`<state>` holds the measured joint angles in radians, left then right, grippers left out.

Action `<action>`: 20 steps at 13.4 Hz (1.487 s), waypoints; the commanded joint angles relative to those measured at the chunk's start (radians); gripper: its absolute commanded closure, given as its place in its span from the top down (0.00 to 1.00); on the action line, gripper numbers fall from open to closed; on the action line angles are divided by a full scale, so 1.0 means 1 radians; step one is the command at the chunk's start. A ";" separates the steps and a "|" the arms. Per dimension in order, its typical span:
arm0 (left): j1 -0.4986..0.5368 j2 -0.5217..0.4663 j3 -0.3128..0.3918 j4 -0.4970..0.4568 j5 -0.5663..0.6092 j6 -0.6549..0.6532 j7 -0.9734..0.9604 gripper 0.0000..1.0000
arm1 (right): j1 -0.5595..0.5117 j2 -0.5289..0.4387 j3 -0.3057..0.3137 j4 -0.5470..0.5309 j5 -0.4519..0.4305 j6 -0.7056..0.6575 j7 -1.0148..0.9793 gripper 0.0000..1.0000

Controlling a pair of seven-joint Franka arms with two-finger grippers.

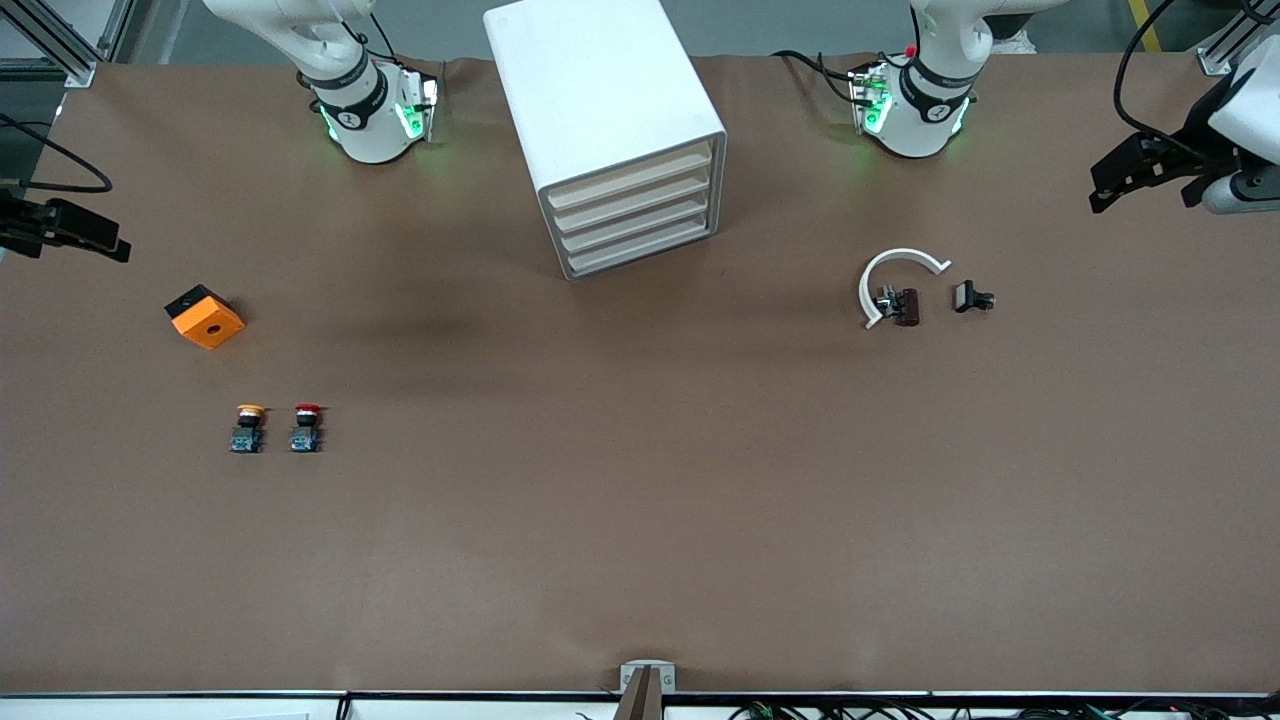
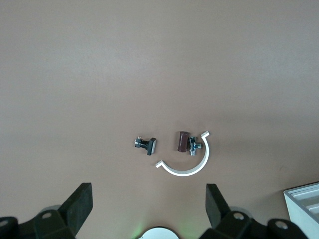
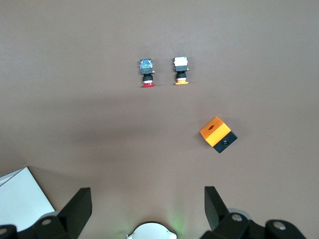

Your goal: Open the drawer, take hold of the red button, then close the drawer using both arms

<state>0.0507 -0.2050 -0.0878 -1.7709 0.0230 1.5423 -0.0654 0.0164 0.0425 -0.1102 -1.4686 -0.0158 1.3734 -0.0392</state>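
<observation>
The red-capped button point(image 1: 307, 428) lies on its side on the table toward the right arm's end, beside the orange-capped button point(image 1: 249, 428). It also shows in the right wrist view point(image 3: 146, 73). The white four-drawer cabinet point(image 1: 610, 130) stands between the arm bases, with all drawers shut. My right gripper point(image 1: 110, 245) hangs high over the right arm's end of the table, open and empty point(image 3: 148, 194). My left gripper point(image 1: 1105, 195) hangs high over the left arm's end, open and empty point(image 2: 149, 191).
An orange block with a hole point(image 1: 205, 316) lies farther from the front camera than the buttons. A white open ring point(image 1: 893, 270), a brown part point(image 1: 905, 306) and a small black part point(image 1: 972, 297) lie toward the left arm's end.
</observation>
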 commanded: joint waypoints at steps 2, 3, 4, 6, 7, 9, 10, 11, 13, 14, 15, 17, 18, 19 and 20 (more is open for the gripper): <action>-0.003 0.008 0.016 0.014 -0.011 0.024 0.018 1.00 | -0.015 0.007 0.012 0.056 0.010 -0.042 -0.022 1.00; -0.005 0.030 0.014 0.051 -0.011 0.021 0.010 1.00 | -0.015 0.005 0.012 0.057 0.007 -0.040 -0.022 1.00; -0.006 0.050 0.014 0.074 -0.011 0.019 0.007 1.00 | -0.016 0.005 0.012 0.057 0.011 -0.040 -0.022 1.00; -0.012 0.068 0.010 0.093 -0.012 0.021 0.007 1.00 | -0.007 0.010 0.017 0.056 0.005 -0.039 -0.022 1.00; -0.015 0.075 0.003 0.091 -0.012 0.021 0.006 1.00 | -0.001 0.010 0.018 0.056 0.008 -0.040 -0.021 1.00; -0.014 0.088 0.003 0.096 -0.012 0.022 0.006 1.00 | 0.000 0.010 0.018 0.056 0.010 -0.037 -0.024 1.00; -0.012 0.093 0.003 0.100 -0.012 0.024 0.006 1.00 | 0.002 0.010 0.018 0.056 0.010 -0.034 -0.022 1.00; -0.009 0.110 0.003 0.114 -0.012 0.024 0.006 1.00 | 0.001 0.010 0.018 0.056 0.011 -0.034 -0.022 1.00; -0.008 0.134 0.005 0.139 -0.012 0.024 0.006 1.00 | 0.000 0.011 0.018 0.054 0.013 -0.025 -0.022 1.00; -0.008 0.137 0.005 0.140 -0.012 0.024 0.007 1.00 | 0.000 0.011 0.018 0.053 0.013 0.001 -0.022 1.00; -0.008 0.144 0.005 0.142 -0.011 0.024 0.006 1.00 | 0.002 0.011 0.018 0.051 0.014 0.022 -0.022 1.00; -0.014 0.147 0.005 0.143 -0.012 0.024 0.004 1.00 | 0.005 0.011 0.018 0.047 0.014 0.056 -0.022 1.00; -0.014 0.147 0.005 0.145 -0.012 0.024 0.004 1.00 | 0.005 0.011 0.018 0.045 0.014 0.053 -0.021 1.00; -0.011 0.145 0.005 0.145 -0.012 0.024 0.009 1.00 | 0.004 0.011 0.018 0.045 0.014 0.053 -0.021 1.00; -0.009 0.145 0.005 0.154 -0.012 0.022 0.010 1.00 | 0.004 0.011 0.018 0.047 0.014 0.053 -0.021 1.00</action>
<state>0.0401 -0.0649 -0.0845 -1.6476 0.0229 1.5718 -0.0627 0.0217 0.0521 -0.0929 -1.4307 -0.0155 1.4256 -0.0510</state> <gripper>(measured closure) 0.000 0.000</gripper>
